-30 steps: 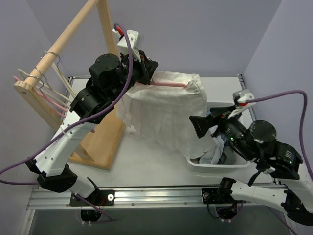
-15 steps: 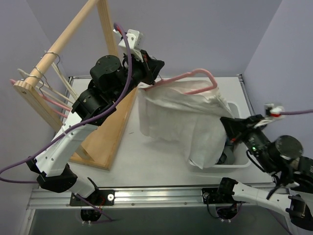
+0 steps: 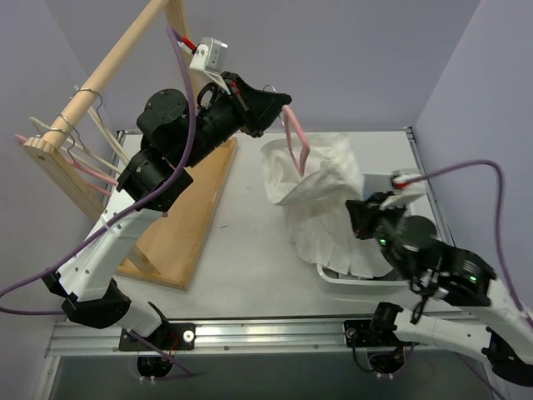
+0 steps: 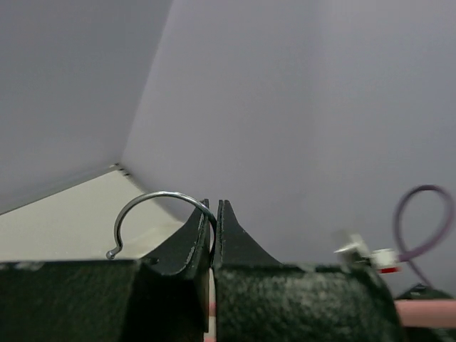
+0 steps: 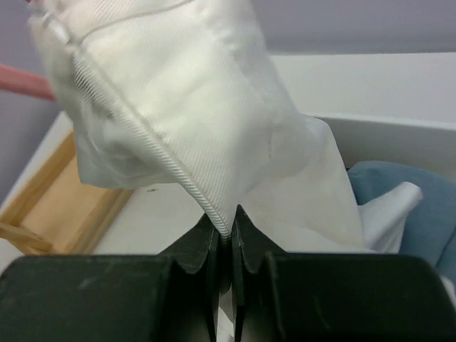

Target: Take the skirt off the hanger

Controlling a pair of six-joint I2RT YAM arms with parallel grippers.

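- So the skirt point(image 3: 321, 183) on the hanger point(image 3: 293, 133) is white, not dark: a ribbed woven cloth with a stitched seam, bunched into loose folds.
- It hangs from the pink hanger just below the left gripper point(image 3: 279, 104) and drapes down to the right gripper point(image 3: 358, 218), with its lower end spilling into the white bin point(image 3: 366, 282).
- Left gripper is clamped tight on the hanger at the neck. From the left wrist, the silver hook point(image 4: 153, 196) curls up and off to the left of the closed fingertips point(image 4: 215, 203), with a bit of pink bar low on the right.
- Right gripper point(image 5: 226, 217) is pinched together on the skirt's seam edge point(image 5: 178, 92), and the cloth fans up and away from it.
- Edges: the bin wall point(image 5: 385, 135) and a blue garment point(image 5: 420, 206) are just right of that hand, and the purple wall is close behind.
- Room: bare table point(image 3: 241, 242) lies between the two arms. The wooden rack point(image 3: 108, 71) stands to the left of the left gripper.
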